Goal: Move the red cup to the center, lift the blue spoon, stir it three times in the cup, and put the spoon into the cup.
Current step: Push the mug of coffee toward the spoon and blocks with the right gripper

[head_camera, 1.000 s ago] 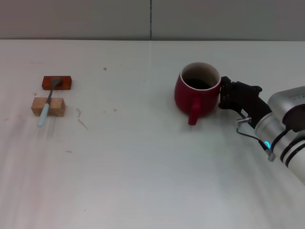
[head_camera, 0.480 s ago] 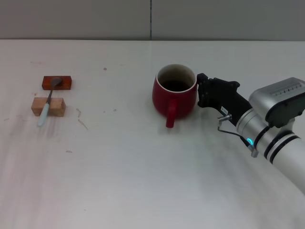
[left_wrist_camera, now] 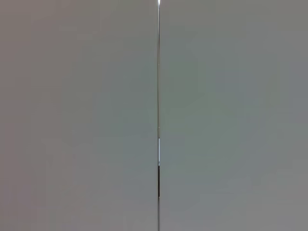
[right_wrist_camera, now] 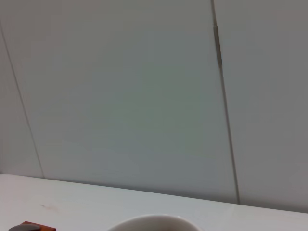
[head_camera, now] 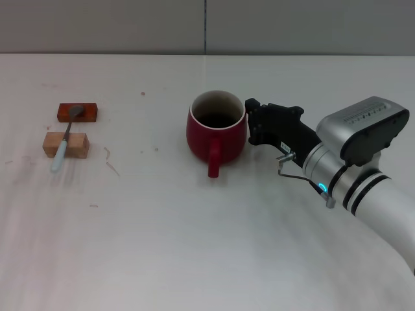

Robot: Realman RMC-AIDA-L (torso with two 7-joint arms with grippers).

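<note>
glossy red cup [head_camera: 216, 133], matt white tabletop [head_camera: 194, 246]

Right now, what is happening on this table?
The right end effector is against the side of the red cup, which stands near the middle of the white table. The blue spoon lies untouched on the robot's left, resting across a tan block and a red block. The left arm is out of sight.

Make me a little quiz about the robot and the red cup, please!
1. True or false: the blue spoon is inside the red cup.
2. The right gripper is: A) against the cup's side, B) over the spoon, C) off the table.
3. What does the spoon lie across?

Key: 1. False. 2. A. 3. The tan wooden block and the red-orange block.
</note>
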